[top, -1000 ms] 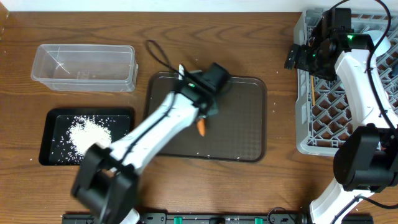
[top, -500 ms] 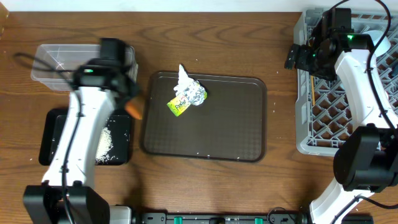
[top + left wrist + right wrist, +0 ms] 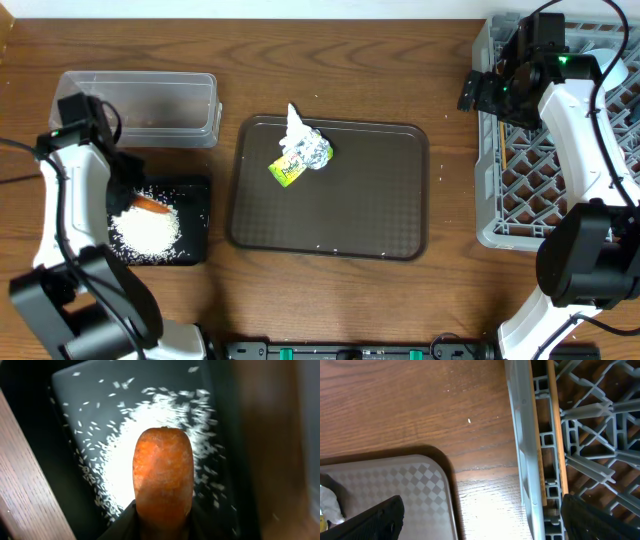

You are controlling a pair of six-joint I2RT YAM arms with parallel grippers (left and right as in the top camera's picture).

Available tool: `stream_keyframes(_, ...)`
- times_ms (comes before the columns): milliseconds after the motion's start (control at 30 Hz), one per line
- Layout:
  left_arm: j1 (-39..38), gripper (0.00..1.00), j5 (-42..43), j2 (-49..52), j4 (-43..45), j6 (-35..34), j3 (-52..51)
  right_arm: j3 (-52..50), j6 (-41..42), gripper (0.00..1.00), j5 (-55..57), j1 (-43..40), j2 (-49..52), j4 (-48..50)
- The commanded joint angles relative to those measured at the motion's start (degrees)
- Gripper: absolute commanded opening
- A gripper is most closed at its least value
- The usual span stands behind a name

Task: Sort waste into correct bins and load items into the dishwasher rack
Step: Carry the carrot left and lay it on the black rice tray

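Near left, the left pincer point(image 3: 162, 529) pinches the carrot point(image 3: 162, 472) by one end above the rice point(image 3: 145, 228) heaped in the black tray point(image 3: 196, 250). The food-waste drop is in hand, and the next move calls only for parting the jaws and lifting clear. Mid-counter, the wrapper point(image 3: 300, 155) lies on the brown tray point(image 3: 380, 200), likely due next for the clear tub point(image 3: 140, 100) at far left. Its green-yellow print may be a brand mark, but it is too small to read. Far right, the right pincer point(image 3: 484, 92) hangs spread and empty over the rack point(image 3: 490, 200).
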Motion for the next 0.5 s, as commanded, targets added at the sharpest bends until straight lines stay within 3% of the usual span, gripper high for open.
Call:
stream_keyframes(0, 2.1, 0.31, -0.3, 2.7, 0.6, -1.1, -0.7, 1.0, 0.7, 0.99, -0.2, -0.4, -1.4, 0.0)
stream_keyframes(233, 2.8, 0.33, -0.3, 5.7, 1.5, -1.1, -0.7, 1.0, 0.7, 0.99, -0.2, -0.4, -1.4, 0.0)
stream_keyframes(333, 2.8, 0.5, -0.3, 5.9, 1.7, -1.1, -0.7, 1.0, 0.7, 0.99, -0.2, -0.4, -1.4, 0.0)
stream_keyframes(467, 2.8, 0.53, -0.3, 5.9, 1.7, -1.1, -0.7, 1.0, 0.7, 0.99, -0.2, -0.4, -1.4, 0.0)
